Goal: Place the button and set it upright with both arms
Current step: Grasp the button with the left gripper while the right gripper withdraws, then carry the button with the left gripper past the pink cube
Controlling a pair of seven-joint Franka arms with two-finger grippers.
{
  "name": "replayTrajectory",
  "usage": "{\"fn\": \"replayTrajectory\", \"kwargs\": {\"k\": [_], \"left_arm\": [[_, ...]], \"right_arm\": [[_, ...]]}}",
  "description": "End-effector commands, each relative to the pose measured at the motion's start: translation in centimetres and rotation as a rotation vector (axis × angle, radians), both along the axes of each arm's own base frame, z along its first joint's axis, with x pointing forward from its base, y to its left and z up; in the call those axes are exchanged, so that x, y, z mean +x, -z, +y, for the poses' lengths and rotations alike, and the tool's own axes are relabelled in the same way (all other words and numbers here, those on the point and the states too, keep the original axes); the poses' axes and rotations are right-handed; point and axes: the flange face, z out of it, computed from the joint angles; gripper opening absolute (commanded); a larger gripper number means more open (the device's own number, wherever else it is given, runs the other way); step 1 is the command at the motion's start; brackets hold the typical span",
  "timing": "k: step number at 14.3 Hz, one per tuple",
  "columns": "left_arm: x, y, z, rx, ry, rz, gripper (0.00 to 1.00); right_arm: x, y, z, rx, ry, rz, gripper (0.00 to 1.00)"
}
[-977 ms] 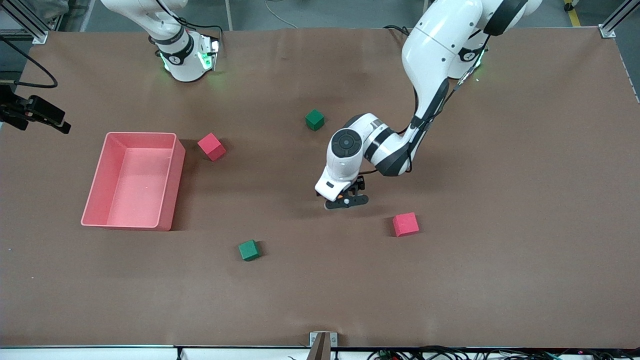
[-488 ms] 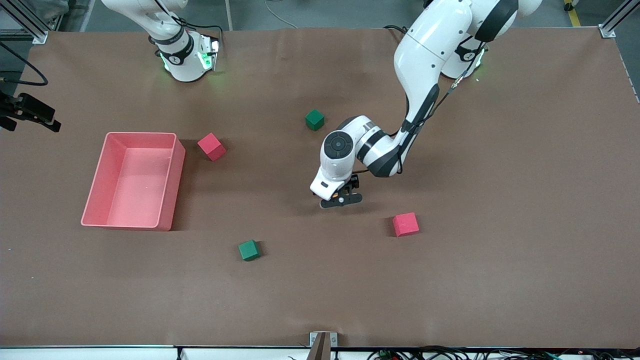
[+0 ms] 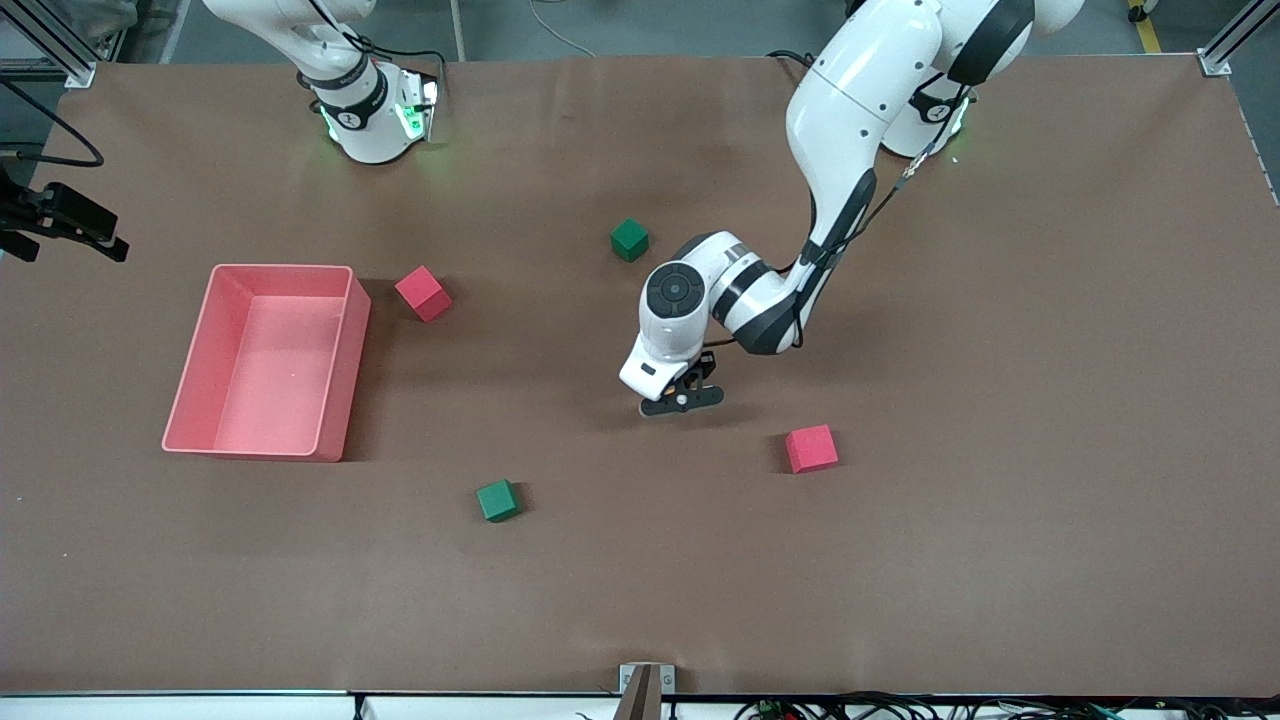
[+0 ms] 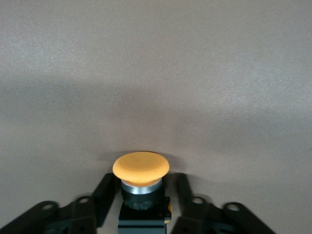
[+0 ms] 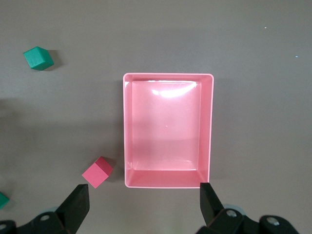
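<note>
The button (image 4: pixel 141 170) lies on its side on the brown table mid-table, its orange cap at one end of a black body. My left gripper (image 4: pixel 141 204) is low over the table and closing on it, with the fingers (image 4: pixel 106 195) on either side of the black body. In the front view the left gripper (image 3: pixel 681 398) sits under the white wrist and the button is almost hidden there. My right gripper (image 5: pixel 144 207) hangs open and empty, high over the table beside the pink bin's (image 5: pixel 168 74) short wall farther from the front camera.
The pink bin (image 3: pixel 345 360) lies toward the right arm's end. A red cube (image 3: pixel 423 293) sits beside its corner and a green cube (image 3: pixel 630 240) farther in. Another red cube (image 3: pixel 811 448) and another green cube (image 3: pixel 497 500) lie nearer the front camera.
The left gripper's fingers have closed in on the button, and the left wrist has shifted slightly toward the right arm's end. The right hand has moved only a little.
</note>
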Motion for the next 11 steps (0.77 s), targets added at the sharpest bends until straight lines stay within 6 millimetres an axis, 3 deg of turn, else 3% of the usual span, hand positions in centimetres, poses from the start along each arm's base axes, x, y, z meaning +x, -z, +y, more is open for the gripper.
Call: {"fn": "replayTrajectory", "kwargs": {"k": [1,3,5,8,11], "left_arm": [[0.4,0.0,-0.2,0.007,-0.013,-0.02,0.19],[0.8,-0.5,0.1,0.006,-0.047,-0.028,0.01],[1.4,-1.1,0.7,0.011,-0.128,-0.034,0.0],[3.0,-5.5,2.8,0.054,-0.283,-0.042,0.0],[5.4,-9.1,7.2,0.105,-0.379,-0.012,0.0]], "right_arm": [[-0.6,0.1,1.1,-0.008,-0.033,-0.005,1.0],[-0.5,0.0,1.2,-0.009,-0.034,-0.01,1.0],[-0.6,0.0,1.2,-0.007,-0.034,-0.005,1.0],[-0.6,0.1,1.5,-0.005,-0.037,0.001,1.0],[-0.6,0.2,1.3,-0.005,-0.036,0.002,1.0]]}}
